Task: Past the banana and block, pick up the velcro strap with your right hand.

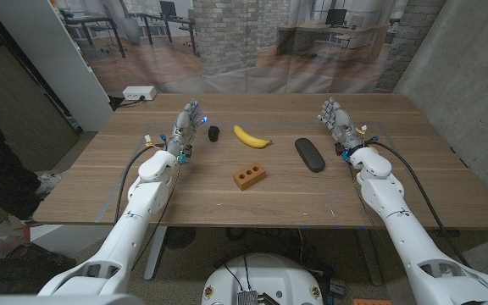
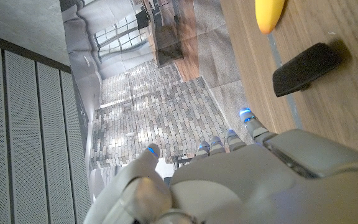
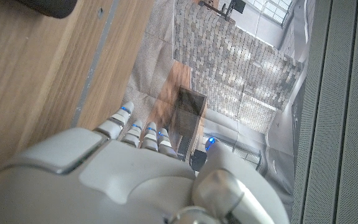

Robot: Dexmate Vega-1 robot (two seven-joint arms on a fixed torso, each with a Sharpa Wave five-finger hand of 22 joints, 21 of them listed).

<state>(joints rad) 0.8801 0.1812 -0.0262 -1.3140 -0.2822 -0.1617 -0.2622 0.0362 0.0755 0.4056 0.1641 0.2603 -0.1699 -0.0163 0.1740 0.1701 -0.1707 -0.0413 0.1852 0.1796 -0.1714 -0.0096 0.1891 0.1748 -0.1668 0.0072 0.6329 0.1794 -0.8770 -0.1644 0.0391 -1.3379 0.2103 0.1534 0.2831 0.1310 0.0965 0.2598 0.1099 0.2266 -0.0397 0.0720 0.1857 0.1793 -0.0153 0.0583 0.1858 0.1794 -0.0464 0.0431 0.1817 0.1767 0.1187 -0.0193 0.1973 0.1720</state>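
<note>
My right hand (image 1: 338, 117) stands open on the table's right side, holding nothing. L hand (image 1: 186, 125) is likewise open, beside a small black thing, prob. the velcro strap (image 1: 213, 133): far side from me, past the banana (image 1: 252, 136) and brick-coloured block (image 1: 249, 176). I'd guess it's light and floppy, so pinch mid-roll. A dark case (image 1: 309, 154) lies just beside my hand, in the reach path.

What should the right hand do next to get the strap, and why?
Probably lift the right hand and swing it across above the banana: the velcro strap lies beyond it, beside the left hand, and the right hand holds nothing.
</note>
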